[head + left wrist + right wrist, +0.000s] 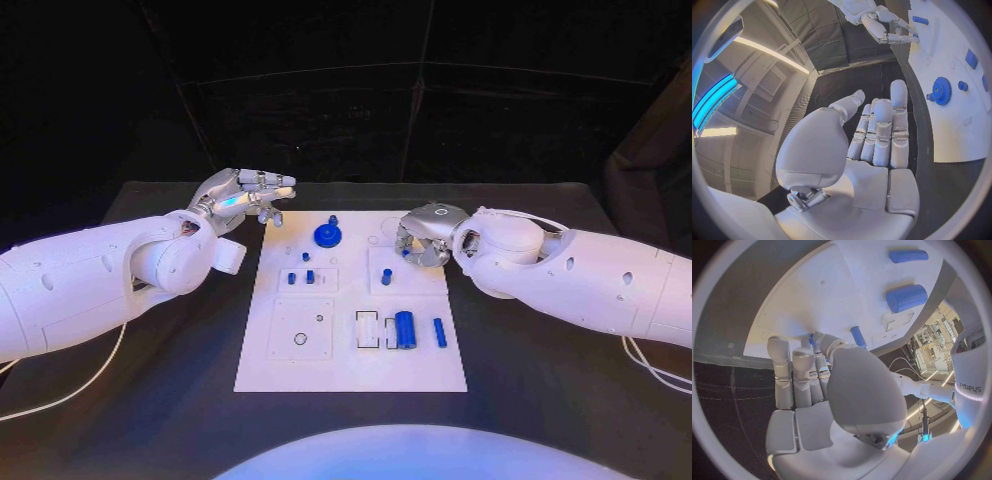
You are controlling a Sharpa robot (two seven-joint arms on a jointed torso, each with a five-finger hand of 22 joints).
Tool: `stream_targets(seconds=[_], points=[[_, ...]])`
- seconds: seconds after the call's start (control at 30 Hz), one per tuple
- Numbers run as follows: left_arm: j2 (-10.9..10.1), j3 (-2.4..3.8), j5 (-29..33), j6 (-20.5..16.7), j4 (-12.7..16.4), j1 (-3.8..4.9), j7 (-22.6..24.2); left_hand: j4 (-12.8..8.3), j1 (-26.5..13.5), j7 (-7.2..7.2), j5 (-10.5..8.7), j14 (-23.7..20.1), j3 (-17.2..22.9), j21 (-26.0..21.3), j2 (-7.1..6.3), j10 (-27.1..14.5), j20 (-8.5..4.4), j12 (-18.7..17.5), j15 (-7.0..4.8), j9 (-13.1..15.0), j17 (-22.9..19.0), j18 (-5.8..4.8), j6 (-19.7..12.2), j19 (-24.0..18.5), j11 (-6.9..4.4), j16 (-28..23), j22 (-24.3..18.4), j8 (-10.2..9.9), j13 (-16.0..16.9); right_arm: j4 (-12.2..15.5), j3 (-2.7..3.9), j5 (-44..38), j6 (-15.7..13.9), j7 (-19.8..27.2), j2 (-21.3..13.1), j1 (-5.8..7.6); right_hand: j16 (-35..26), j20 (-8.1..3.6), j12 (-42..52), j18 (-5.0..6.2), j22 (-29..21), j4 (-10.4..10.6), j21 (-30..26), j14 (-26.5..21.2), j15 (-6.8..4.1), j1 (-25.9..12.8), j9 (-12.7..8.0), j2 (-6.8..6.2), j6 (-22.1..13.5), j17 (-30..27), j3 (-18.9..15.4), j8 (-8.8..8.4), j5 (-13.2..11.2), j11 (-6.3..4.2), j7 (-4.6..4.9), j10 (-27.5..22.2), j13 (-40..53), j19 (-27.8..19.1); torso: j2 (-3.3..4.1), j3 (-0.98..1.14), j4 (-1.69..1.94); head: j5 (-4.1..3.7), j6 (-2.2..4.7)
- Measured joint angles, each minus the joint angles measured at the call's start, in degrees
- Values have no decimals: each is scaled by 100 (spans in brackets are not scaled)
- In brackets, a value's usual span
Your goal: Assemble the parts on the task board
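The task board, a white rectangular plate, lies flat on the black worktop with its long side running away from the robot. A blue gear sits near the far edge, a small blue knob just beyond it. Two short blue pegs stand side by side in a left-of-centre recess; a single blue piece stands to their right. Toward the near right, a thick blue cylinder lies lengthwise beside an outlined rectangular slot, with a thinner blue pin just right of it. A ring-marked square recess occupies the near left. One small blue part possibly lies at the right hand's fingers.
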Motion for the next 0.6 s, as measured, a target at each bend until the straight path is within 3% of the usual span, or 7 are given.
stream_targets(seconds=[0.2,0.6], points=[[-6,0,3,17,0,0,-7,0,0,0,0,-12,0,-1,0,0,0,0,13,-2,-10,0,0,0,0,-1,0,0,0,-9,3,-52,-10,-30,14,-8,162,-30,55,0,330,-145,216,41,-41,-41,26,38,204,148,210,45,-181,-62,-59,201,18,154,-1,-2,-1,-4,-8],[-27,0,6,45,-7,0,-20,27,-21,23,0,-33,-27,-31,21,-22,20,22,34,-17,-70,0,-24,-20,22,-23,-24,0,-11,204,-6,-170,-333,-54,-141,-38,169,-72,53,0,568,-432,374,41,-41,-212,22,45,249,116,591,73,-142,-54,-56,274,25,236,-5,0,-5,-9,-9]])
